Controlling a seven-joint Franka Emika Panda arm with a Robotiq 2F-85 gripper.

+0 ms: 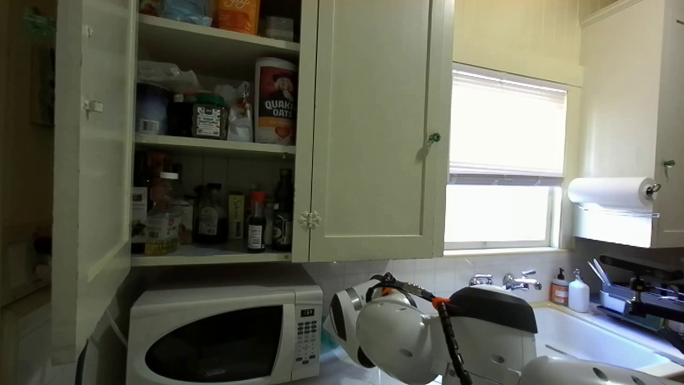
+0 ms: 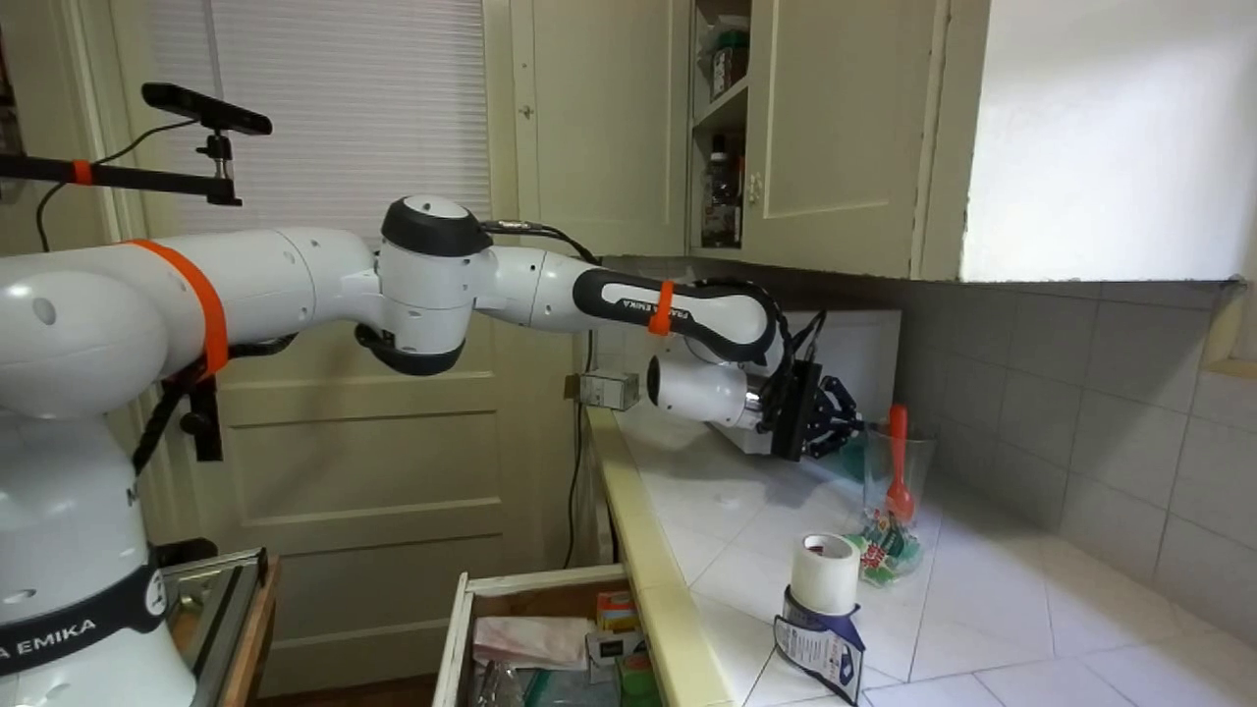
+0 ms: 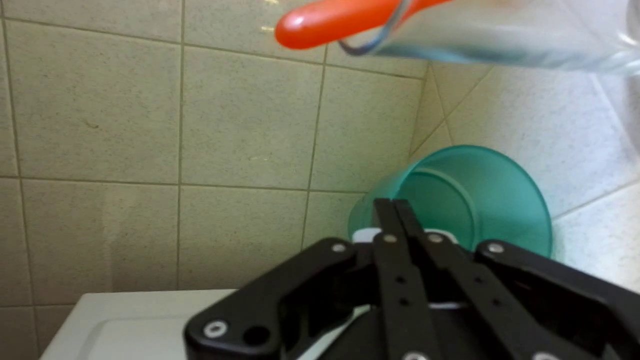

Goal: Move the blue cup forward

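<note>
White-tiled kitchen bench [image 2: 1011, 599]: blue-teal plastic cup [image 3: 505, 200], grasp stage

1. Cup. One, beside the white microwave [image 1: 224, 337] and near a clear tumbler [image 3: 510, 40] holding an orange spoon [image 2: 898, 442]. Whether it stands upright or lies tipped, your views do not settle.

2. Step in hand. Judged as grasping; the fingers have closed, though whether on the cup's rim is unclear. No marker fixes which way "forward" runs, so that choice is yours.

3. Next move. For a push, you would likely want the joined tips against the cup's wall and press slowly. For a carry, you would need the fingers [image 3: 389, 260] closed on the rim. Either way, allow for the tumbler, which could topple if nudged.

4. Fingers. Clenched side by side, no gap visible; whether anything is between them can't be made out. Tips overlap the cup in your wrist view; actual contact is unclear.
</note>
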